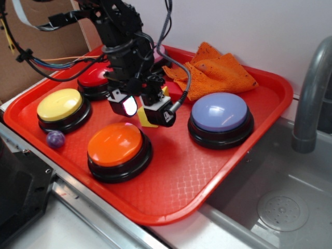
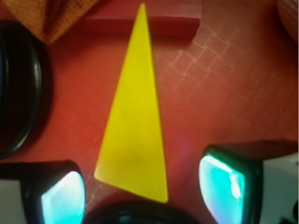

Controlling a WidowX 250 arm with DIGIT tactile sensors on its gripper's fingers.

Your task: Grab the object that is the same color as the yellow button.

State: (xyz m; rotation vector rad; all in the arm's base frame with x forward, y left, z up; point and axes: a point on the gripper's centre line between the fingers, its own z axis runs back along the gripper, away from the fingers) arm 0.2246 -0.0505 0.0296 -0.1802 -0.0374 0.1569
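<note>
The object, a small yellow wedge (image 2: 135, 126), lies flat on the red tray (image 1: 244, 171) with its thin tip pointing away from the wrist camera. My gripper (image 2: 140, 193) is open and low over it. Its glowing fingers (image 2: 63, 198) flank the wedge's wide end, with a gap on each side. In the exterior view only a bit of the wedge (image 1: 147, 121) shows under the gripper (image 1: 143, 111). The yellow button (image 1: 59, 105) sits at the tray's left end, apart from the gripper.
An orange button (image 1: 115, 143) is just in front of the gripper, a lavender button (image 1: 220, 112) to its right, a red button (image 1: 96, 77) behind. A flat red block (image 2: 173, 23) lies beyond the wedge tip. There is also an orange cloth (image 1: 218, 70), a purple ball (image 1: 55, 138) and a grey faucet (image 1: 311, 93).
</note>
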